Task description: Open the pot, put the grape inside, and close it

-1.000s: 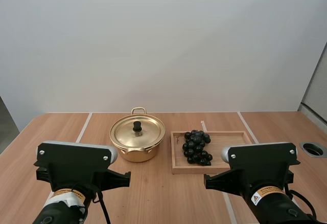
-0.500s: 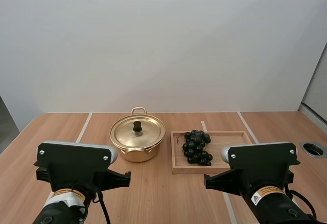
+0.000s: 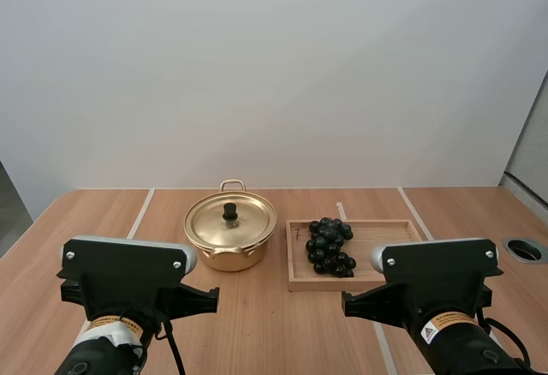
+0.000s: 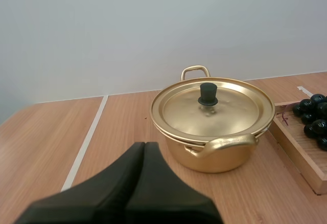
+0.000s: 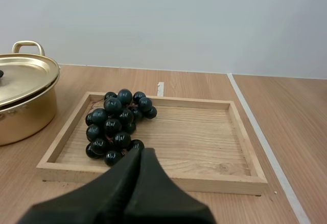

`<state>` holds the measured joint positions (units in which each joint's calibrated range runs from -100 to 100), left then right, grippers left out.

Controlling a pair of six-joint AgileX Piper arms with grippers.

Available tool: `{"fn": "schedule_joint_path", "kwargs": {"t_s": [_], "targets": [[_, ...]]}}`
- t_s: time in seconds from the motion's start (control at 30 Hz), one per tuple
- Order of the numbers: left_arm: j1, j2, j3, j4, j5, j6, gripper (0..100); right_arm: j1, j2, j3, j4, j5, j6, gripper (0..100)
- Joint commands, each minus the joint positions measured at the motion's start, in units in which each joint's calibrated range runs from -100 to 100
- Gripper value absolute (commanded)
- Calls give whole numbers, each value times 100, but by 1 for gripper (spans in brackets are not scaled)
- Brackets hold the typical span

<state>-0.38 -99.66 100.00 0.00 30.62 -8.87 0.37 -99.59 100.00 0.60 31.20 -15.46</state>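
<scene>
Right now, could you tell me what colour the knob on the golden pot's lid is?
The small knob is black, clearest in the left wrist view.

The wooden tray (image 3: 385, 242) is shallow and rectangular with a raised rim. It lies flat on the wooden table (image 3: 274, 324), right of centre. A white line (image 3: 144, 208) runs front to back across the left part of the tabletop. A second white line (image 3: 409, 206) passes just beside the tray's right edge. A round grey opening (image 3: 525, 250) is set near the table's right edge. A plain white wall (image 3: 274, 75) stands behind the table.
</scene>
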Motion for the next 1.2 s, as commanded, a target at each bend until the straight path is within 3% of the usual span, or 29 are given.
{"fn": "schedule_joint_path", "kwargs": {"t_s": [0.0, 0.23, 0.33, 0.5, 0.6, 0.7, 0.93, 1.17], "targets": [[6, -34, 0, 0, -118, 1, 0, 3, -41, 0, 26, -5, 16, 0], [6, -34, 0, 46, -268, 9, 0, 3, -41, 0, 122, -5, 16, 0], [6, -34, 0, 109, -1146, 9, 0, 3, -41, 0, 94, -358, -20, 0], [6, -34, -42, 109, -3062, 74, 0, 3, -41, 0, 81, -2190, -54, 0], [6, -34, -432, 270, -3415, 178, 0, 3, -41, -324, 81, -2303, -54, 0], [6, -34, -888, 568, -3333, 213, 0, 3, -41, -1045, 81, -2031, -54, 0], [6, 9, -2133, 580, -2062, 213, 0, 3, -41, -2638, 81, -1148, -54, 0], [6, 734, -3479, 310, -596, 213, 0, 3, 1005, -4202, -3, 120, -54, 0]]}}
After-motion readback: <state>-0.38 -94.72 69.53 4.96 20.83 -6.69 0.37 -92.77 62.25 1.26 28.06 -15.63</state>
